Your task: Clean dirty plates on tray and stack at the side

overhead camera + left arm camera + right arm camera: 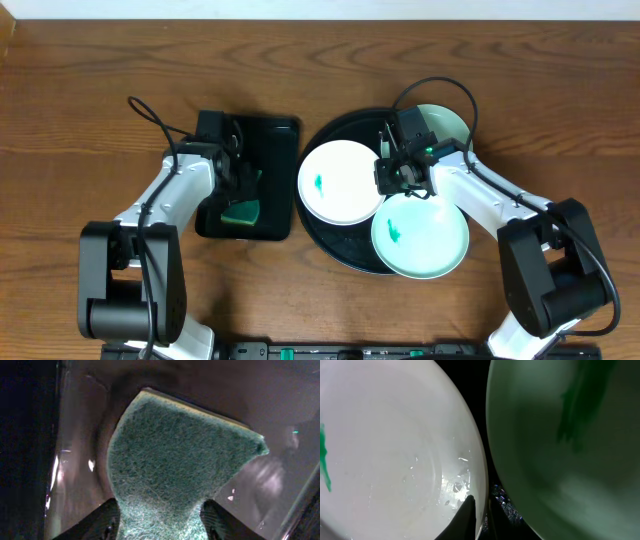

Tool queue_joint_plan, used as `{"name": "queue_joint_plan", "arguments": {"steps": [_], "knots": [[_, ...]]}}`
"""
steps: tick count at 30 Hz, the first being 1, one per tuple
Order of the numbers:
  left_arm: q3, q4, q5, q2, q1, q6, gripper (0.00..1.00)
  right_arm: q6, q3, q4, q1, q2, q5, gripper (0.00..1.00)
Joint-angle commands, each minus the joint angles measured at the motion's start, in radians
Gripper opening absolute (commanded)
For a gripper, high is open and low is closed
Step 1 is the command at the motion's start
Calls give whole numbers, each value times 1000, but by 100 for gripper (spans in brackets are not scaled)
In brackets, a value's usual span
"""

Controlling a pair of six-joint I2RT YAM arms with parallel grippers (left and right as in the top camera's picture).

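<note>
Left gripper (160, 519): you are pinching the green sponge (180, 460) between both fingers, and its lower end is squeezing narrow in the grip.
Sponge position: it is sitting scouring side up to the wrist camera, over the rectangular black tray (272, 135). You cannot tell whether it is touching the tray.
Right gripper (479, 512): your fingers are standing almost fully closed, with the tips at the right rim of the white plate (395, 450). You cannot tell whether they are nipping that rim.
White plate position: it is lying on the left of the round black tray (325, 238), showing a teal smear.
Front mint plate (425, 240): it is lying at the round tray's near right, just beside the white plate, also showing a teal smear.
Back mint plate (447, 122): it is lying at the round tray's far right, partly hiding under your right arm.
</note>
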Motion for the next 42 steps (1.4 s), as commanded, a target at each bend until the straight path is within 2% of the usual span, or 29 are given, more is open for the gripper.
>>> {"name": "queue_joint_plan", "arguments": {"steps": [1, 8, 12, 18, 24, 27, 42], "knots": [[17, -15, -9, 2, -1, -2, 57, 3, -3, 3, 9, -1, 2, 9], [19, -19, -10, -15, -1, -2, 57, 4, -3, 4, 9, -1, 2, 11], [27, -19, -36, -29, -1, -1, 57, 3, -3, 4, 9, -1, 2, 18], [34, -21, -40, -58, -1, -2, 57, 3, -3, 5, 9, -1, 2, 21], [34, -31, -39, -58, -1, -2, 58, 3, -3, 5, 9, -1, 2, 22], [34, -36, -30, -58, -2, -2, 53, 3, -3, 5, 9, -1, 2, 22], [5, -37, -25, -58, -20, -2, 54, 3, -3, 6, 9, -1, 2, 22]]}}
